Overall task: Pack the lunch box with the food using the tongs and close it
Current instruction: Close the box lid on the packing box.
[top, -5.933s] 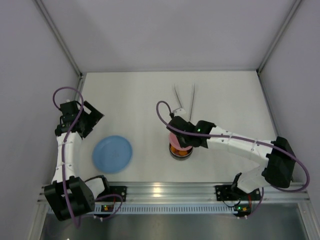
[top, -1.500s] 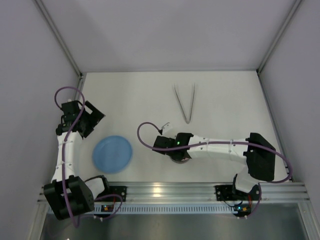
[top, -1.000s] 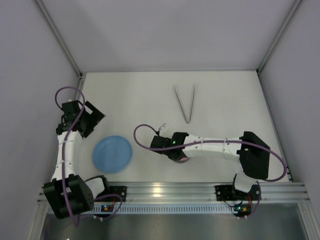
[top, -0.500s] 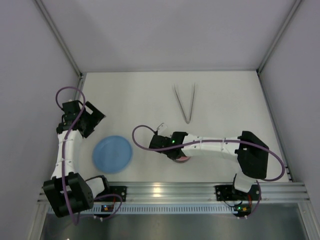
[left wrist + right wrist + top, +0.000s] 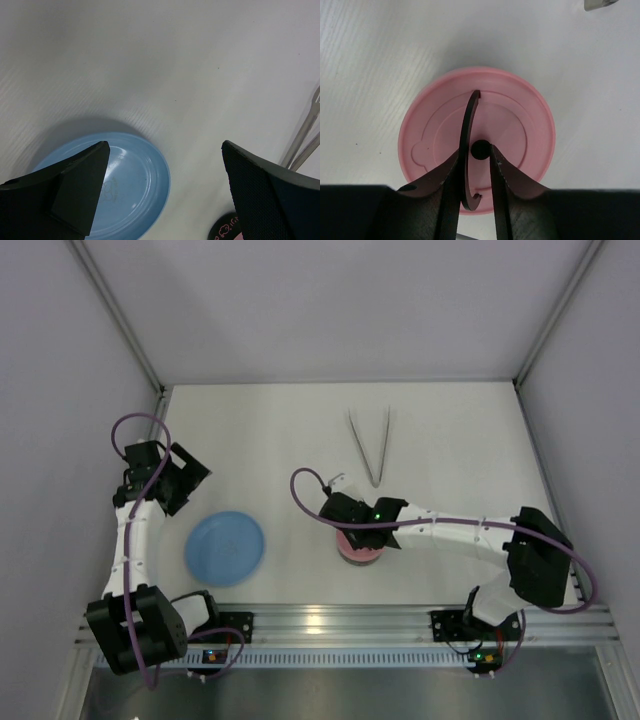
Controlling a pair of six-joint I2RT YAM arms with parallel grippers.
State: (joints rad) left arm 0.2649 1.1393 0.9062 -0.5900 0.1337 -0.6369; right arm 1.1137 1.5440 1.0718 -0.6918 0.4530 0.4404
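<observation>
The lunch box [image 5: 358, 546] stands near the table's front middle with its pink round lid [image 5: 512, 122] lying flat on it. The food is hidden under the lid. A thin dark handle [image 5: 468, 125] stands upright across the lid. My right gripper [image 5: 475, 150] hangs just above, its fingers on either side of that handle, a little apart; the right finger stands clear of it. The silver tongs [image 5: 372, 445] lie alone farther back. My left gripper [image 5: 165, 145] is wide open and holds nothing, above the table at the left.
A flat blue plate [image 5: 225, 548] lies left of the lunch box and shows below my left gripper [image 5: 135, 190]. The tongs' arms [image 5: 302, 145] reach into the left wrist view at the right edge. Grey walls close in the table on three sides.
My right gripper's jaws have parted around the lid's handle, and the wrist has swung right, so more of the pink lid shows. The left arm has stayed still.
</observation>
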